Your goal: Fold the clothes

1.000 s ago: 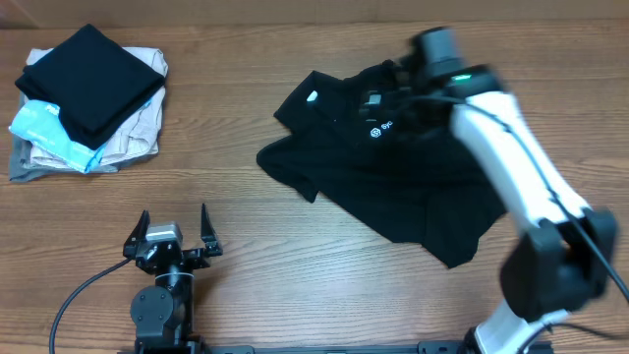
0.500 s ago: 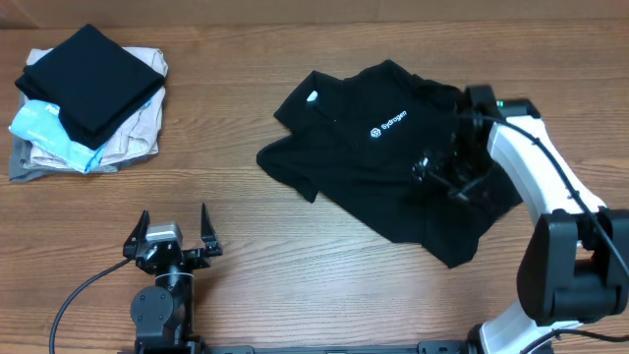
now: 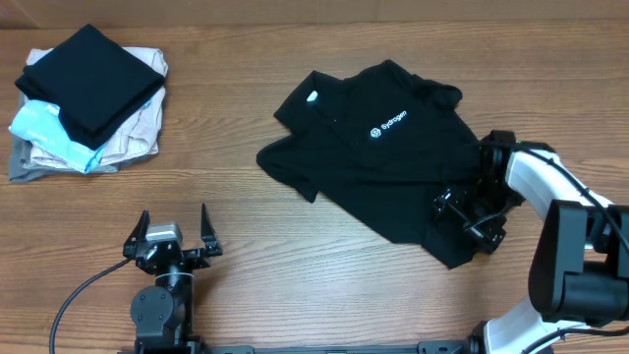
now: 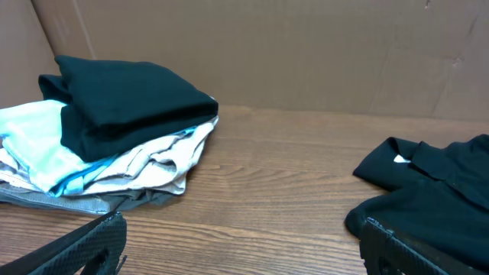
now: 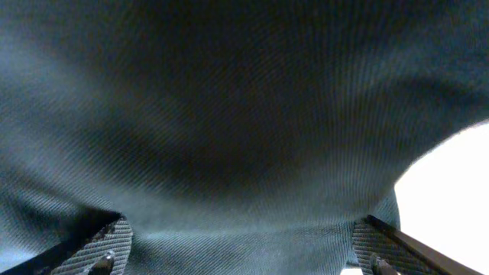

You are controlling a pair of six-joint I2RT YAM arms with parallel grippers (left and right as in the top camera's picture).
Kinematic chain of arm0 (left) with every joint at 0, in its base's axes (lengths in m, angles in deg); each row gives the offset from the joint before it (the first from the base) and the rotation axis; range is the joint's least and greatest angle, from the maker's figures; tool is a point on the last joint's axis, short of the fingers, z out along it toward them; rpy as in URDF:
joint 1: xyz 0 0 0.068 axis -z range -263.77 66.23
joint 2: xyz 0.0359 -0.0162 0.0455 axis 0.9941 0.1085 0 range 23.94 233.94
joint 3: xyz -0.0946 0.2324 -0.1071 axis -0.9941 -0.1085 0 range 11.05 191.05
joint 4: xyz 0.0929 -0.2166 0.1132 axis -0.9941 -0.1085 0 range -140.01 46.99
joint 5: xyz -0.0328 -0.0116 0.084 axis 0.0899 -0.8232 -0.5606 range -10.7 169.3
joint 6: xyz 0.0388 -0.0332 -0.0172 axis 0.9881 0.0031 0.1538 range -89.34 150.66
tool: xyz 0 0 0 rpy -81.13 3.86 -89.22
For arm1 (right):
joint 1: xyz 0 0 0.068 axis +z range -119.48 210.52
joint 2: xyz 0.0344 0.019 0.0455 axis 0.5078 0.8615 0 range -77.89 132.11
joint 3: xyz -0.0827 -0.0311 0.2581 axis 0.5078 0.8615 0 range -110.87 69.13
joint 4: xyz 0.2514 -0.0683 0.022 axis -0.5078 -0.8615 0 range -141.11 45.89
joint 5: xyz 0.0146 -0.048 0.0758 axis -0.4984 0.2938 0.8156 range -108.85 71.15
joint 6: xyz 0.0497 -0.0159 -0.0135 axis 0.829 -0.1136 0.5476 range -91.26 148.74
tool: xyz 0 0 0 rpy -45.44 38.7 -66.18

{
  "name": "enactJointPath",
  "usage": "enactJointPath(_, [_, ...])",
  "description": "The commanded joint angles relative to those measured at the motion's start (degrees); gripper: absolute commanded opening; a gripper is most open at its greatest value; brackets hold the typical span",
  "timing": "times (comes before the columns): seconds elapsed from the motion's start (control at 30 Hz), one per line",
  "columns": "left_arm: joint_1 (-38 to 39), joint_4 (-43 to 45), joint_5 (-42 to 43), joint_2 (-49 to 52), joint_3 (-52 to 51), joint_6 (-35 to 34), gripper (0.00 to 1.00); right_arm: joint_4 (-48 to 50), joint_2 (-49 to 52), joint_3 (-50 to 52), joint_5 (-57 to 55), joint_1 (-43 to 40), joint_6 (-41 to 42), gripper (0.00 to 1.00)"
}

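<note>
The clothes, a black short-sleeved shirt [image 3: 383, 167] with a white chest logo and a small white collar tag, lie spread and rumpled right of the table's centre. My right gripper [image 3: 462, 221] is open, low over the shirt's near right edge. In the right wrist view dark fabric [image 5: 229, 114] fills the frame, and the right gripper [image 5: 241, 244] has its fingers wide apart on either side of it. My left gripper [image 3: 175, 231] stands open at the front left, well away from the shirt. In the left wrist view the left gripper [image 4: 241, 248] holds nothing, and the shirt [image 4: 435, 183] shows at right.
A stack of folded garments [image 3: 88, 98], black on top of light-blue, beige and grey, sits at the back left, also seen as the stack [image 4: 114, 114] in the left wrist view. A cardboard wall [image 4: 306, 53] backs the wooden table [image 3: 295, 256].
My right arm has swung from the shirt's far collar side across to its near right edge and come down low. The shirt's top edge has not visibly changed. The left arm has not moved.
</note>
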Motion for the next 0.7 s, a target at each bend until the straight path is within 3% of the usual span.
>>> enactJointPath(0.0, [0.39,0.09,0.48,-0.61,-0.22,1.25,1.00,1.33,0.00,1.81,-3.72,-0.17,2.05,0.97])
enactJointPath(0.07, [0.39,0.09,0.46,-0.61,-0.22,1.25,1.00,2.05,0.00,2.58,-7.82,-0.17,4.04,0.96])
enactJointPath(0.17, [0.39,0.09,0.48,-0.61,-0.22,1.27,1.00,3.28,0.00,2.84,-10.01,-0.17,4.98,0.82])
enactJointPath(0.27, [0.39,0.09,0.46,-0.61,-0.22,1.27,1.00,3.13,0.00,1.16,-6.75,-0.17,4.83,0.54])
enactJointPath(0.37, [0.39,0.09,0.48,-0.61,-0.22,1.25,1.00,-0.20,-0.02,-3.67,-5.40,-0.17,2.62,0.15])
enactJointPath(0.4, [0.39,0.09,0.46,-0.61,-0.22,1.25,1.00,-1.68,-0.02,-5.66,-5.40,-0.17,1.62,0.08])
enactJointPath(0.43, [0.39,0.09,0.48,-0.61,-0.22,1.25,1.00,-3.39,-0.02,-7.76,-5.42,-0.17,0.63,0.04])
enactJointPath(0.67, [0.39,0.09,0.46,-0.61,-0.22,1.25,1.00,-10.69,-0.02,-19.28,-8.63,-0.17,-1.31,0.04])
